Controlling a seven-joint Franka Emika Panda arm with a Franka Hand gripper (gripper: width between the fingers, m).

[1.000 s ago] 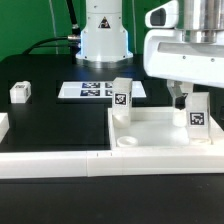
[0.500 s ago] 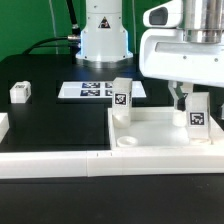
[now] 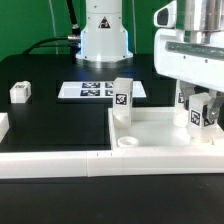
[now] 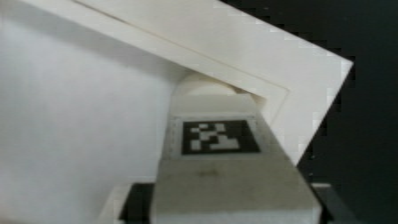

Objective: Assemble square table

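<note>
Clamping the upright leg (image 3: 197,117) at the near corner of the square table top (image 3: 155,128), on the exterior view's right, with the end effector (image 3: 198,106) half-closed against its sides; next, likely turning it down into the socket while keeping it plumb.

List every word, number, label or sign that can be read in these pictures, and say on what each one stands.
No words, brands or numbers can be read anywhere.
Gripped leg: one black-and-white square tag, a pattern only, no text.
Upright leg at the tabletop's corner: the same kind of tag.
Marker board: several such tags, no text.
Loose leg: a dark mark, too small to read.
</note>
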